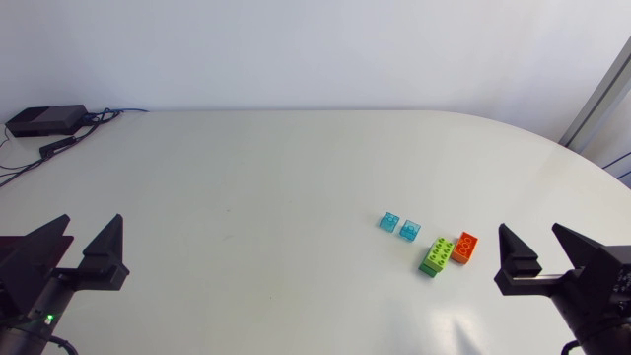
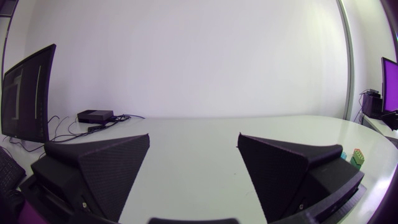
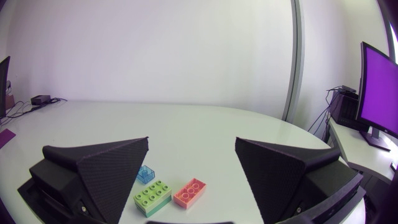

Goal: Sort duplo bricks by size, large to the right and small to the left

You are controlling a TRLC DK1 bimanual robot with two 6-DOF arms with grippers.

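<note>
I see my left tool (image 1: 92, 225) and right tool (image 1: 530, 235) both spread wide. Two blue bricks (image 1: 388, 221), two stacked green bricks (image 1: 437, 256) and an orange brick (image 1: 464, 248) lie on the table (image 1: 246, 187) near the right tool.

The white table (image 1: 246, 197) bears two blue bricks (image 1: 388, 221), two stacked green bricks (image 1: 437, 256), an orange brick (image 1: 464, 248) and a black box (image 1: 45, 120).

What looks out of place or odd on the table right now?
Nothing damaged or spilled. The small translucent blue brick and its twin lie on the right side, near the large green bricks and orange brick; small ones belong left.
</note>
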